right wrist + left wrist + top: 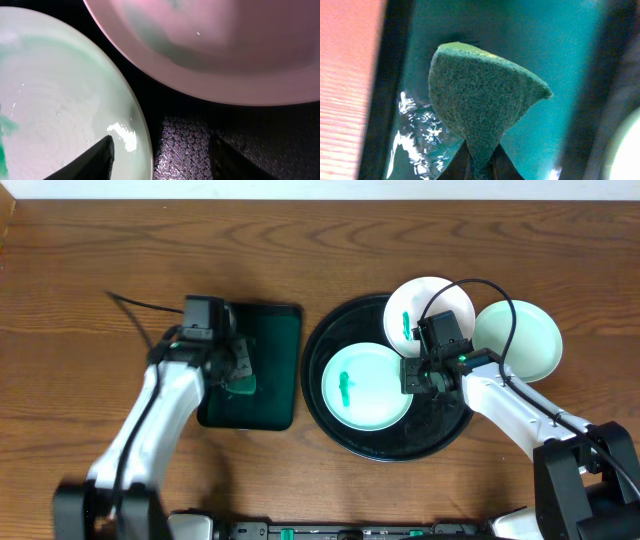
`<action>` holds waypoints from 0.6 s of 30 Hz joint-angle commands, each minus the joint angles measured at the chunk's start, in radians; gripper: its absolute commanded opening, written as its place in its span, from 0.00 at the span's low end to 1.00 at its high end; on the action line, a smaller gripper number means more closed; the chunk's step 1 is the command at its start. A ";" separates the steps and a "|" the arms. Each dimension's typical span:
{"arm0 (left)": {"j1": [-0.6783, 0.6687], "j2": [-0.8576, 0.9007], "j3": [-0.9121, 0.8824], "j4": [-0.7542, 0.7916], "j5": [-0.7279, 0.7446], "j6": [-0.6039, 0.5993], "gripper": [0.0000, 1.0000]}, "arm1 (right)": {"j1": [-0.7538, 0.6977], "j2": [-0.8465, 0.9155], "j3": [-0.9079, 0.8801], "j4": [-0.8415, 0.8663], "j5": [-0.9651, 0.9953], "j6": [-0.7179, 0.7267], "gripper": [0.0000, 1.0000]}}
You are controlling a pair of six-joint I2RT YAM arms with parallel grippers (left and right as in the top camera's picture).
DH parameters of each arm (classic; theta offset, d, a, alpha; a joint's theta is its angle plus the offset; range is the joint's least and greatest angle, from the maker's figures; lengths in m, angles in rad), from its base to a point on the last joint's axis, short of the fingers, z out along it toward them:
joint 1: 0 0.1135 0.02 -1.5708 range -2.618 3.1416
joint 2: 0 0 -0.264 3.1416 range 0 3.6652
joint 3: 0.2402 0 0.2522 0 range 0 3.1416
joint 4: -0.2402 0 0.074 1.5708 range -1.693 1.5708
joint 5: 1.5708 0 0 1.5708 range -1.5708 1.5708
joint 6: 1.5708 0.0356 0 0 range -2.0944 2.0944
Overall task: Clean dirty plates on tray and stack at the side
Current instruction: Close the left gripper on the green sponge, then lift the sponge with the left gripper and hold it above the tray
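While our left gripper is clenched on the narrow end of a rough green scouring sponge above the dark green rectangular tray, the work lies off to its right: a round pale-mint plate with a green smear, flat on the large glossy black round tray. Our right gripper is nearer, released and holding nothing, its jaws straddling that plate's edge, one finger over the plate, the other over bare tray. A smeared white plate sits just ahead of it; a clean-looking mint plate lies further right, off the tray. We judge the sponge must cross rightward.
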 commanded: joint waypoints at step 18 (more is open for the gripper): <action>0.000 -0.243 0.160 -0.159 0.200 0.011 0.07 | -0.014 -0.023 -0.006 -0.008 -0.007 -0.050 0.45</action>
